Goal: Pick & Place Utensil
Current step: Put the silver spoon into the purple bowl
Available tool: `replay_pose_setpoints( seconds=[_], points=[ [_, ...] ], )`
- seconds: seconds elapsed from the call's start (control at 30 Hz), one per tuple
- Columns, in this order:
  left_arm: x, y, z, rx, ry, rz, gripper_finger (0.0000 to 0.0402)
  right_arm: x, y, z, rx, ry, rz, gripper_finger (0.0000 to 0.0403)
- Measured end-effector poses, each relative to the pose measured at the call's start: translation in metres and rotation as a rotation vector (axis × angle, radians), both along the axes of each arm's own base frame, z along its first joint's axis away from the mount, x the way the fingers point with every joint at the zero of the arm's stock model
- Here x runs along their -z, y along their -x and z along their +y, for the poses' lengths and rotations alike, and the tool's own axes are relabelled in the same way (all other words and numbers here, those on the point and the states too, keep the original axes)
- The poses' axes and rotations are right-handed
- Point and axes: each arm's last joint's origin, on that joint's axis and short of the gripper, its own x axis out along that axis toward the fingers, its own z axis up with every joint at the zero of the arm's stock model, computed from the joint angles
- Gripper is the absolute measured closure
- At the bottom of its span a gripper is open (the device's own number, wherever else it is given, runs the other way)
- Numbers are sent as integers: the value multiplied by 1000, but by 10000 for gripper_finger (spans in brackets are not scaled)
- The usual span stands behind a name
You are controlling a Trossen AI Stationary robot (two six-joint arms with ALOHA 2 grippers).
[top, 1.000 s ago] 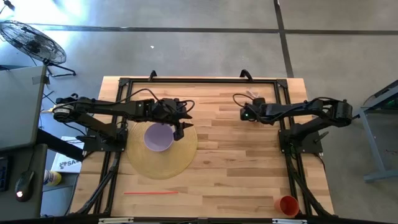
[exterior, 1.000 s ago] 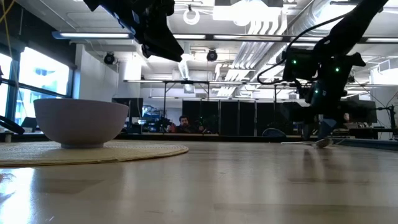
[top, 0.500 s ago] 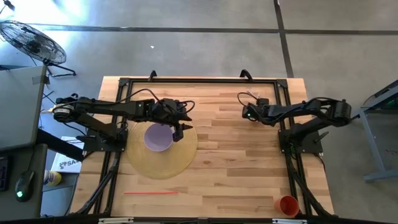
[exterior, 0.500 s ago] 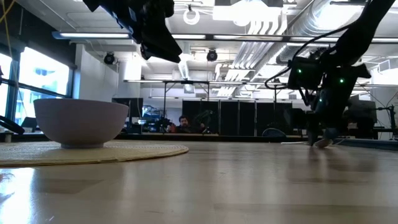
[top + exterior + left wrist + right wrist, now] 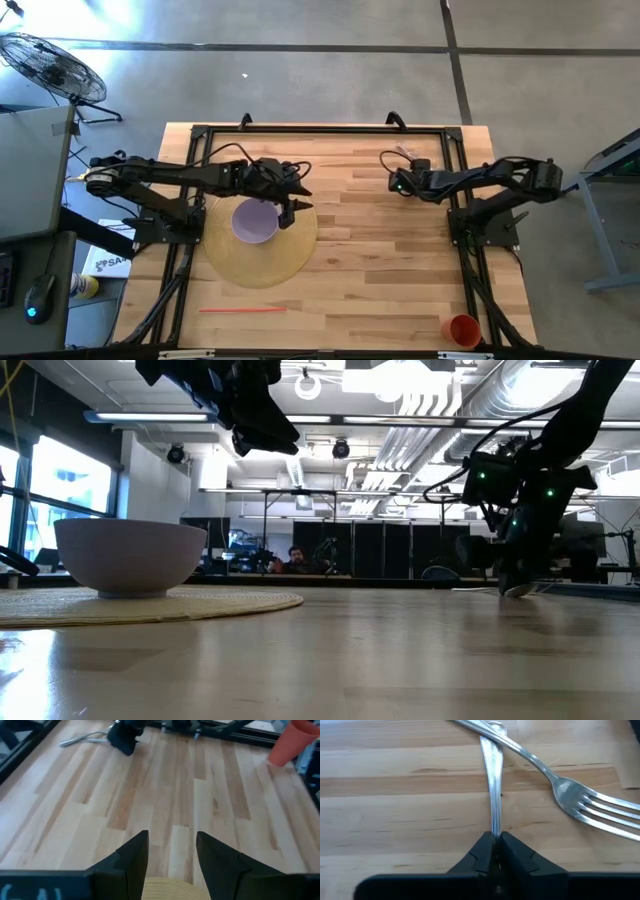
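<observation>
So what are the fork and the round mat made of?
The fork looks like metal: silvery, shiny, with bright glints on its tines. Under it lies a second shiny metal utensil, pinched by the right hand. The round mat under the bowl looks like woven straw or fibre, pale yellow and dull, though the weave is hard to make out.

Grey concrete floor (image 5: 300, 80), standing fan (image 5: 45, 65); windows (image 5: 20, 490), ceiling ducts (image 5: 420, 410), strip lights.

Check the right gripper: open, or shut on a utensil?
Shut. The right gripper pinches a thin silver utensil handle between its fingertips; the fork lies free.
</observation>
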Motion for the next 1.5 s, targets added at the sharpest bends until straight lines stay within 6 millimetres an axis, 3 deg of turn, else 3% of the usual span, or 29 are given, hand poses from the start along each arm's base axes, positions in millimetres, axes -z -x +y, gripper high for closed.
replay_pose_setpoints(
  seconds=[0.43,0.63,0.9,1.13,1.27,1.5],
  points=[
    [7,4,1,-43,-21,85,239,-19,-9,3,9,-246,46,384],
    [5,4,2,-57,-30,67,239,-33,-25,19,-92,-315,63,391],
    [17,7,27,-77,65,2,239,-61,-57,59,-267,-76,37,388],
    [31,13,51,-194,156,-192,239,-71,-80,95,-526,240,11,390],
    [31,12,50,-206,181,-256,239,-61,-102,109,-688,359,21,391],
    [33,13,50,-251,286,-239,239,-38,-134,119,-776,576,59,390]
  ],
)
